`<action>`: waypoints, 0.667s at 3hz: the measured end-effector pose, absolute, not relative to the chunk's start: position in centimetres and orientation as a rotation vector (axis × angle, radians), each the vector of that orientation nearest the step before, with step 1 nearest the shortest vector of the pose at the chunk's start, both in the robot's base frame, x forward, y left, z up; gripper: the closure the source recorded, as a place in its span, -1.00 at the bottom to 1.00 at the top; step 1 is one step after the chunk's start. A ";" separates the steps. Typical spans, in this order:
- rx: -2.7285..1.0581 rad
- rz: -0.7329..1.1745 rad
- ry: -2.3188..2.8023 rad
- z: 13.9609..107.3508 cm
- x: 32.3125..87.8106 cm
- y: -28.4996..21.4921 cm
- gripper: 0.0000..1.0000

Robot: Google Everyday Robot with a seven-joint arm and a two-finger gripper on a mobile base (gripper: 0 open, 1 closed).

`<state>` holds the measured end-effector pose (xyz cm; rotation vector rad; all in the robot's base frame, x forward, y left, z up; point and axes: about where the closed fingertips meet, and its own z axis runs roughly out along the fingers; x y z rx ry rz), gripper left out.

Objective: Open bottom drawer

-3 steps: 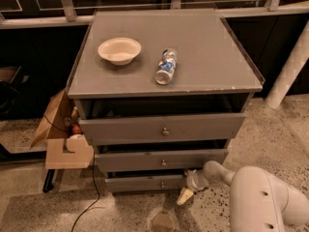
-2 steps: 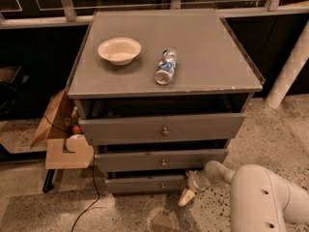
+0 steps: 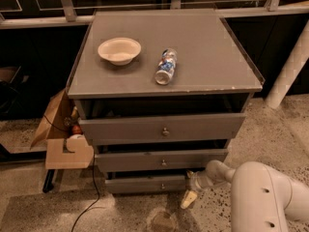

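The bottom drawer (image 3: 140, 183) is the lowest and narrowest grey front of the cabinet, with a small round knob (image 3: 162, 185) at its centre. It stands out a little from the cabinet body, less than the two fronts above it. My gripper (image 3: 189, 193) is low at the drawer's right end, just to the right of the knob, near the floor. My white arm (image 3: 260, 197) reaches in from the lower right. The drawer's inside is hidden.
The middle drawer (image 3: 161, 161) and the top drawer (image 3: 164, 128) stand slightly out above. A white bowl (image 3: 119, 50) and a lying metal can (image 3: 165, 66) are on the cabinet top. A cardboard box (image 3: 60, 139) and a black cable (image 3: 91, 197) are at the left. A white post (image 3: 287, 71) stands at the right.
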<state>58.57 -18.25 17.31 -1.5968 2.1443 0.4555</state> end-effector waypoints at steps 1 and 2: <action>-1.610 0.482 2.171 17.6 57.7 -18.8 -1.00; -1.632 0.515 2.197 17.9 56.8 -19.2 -1.00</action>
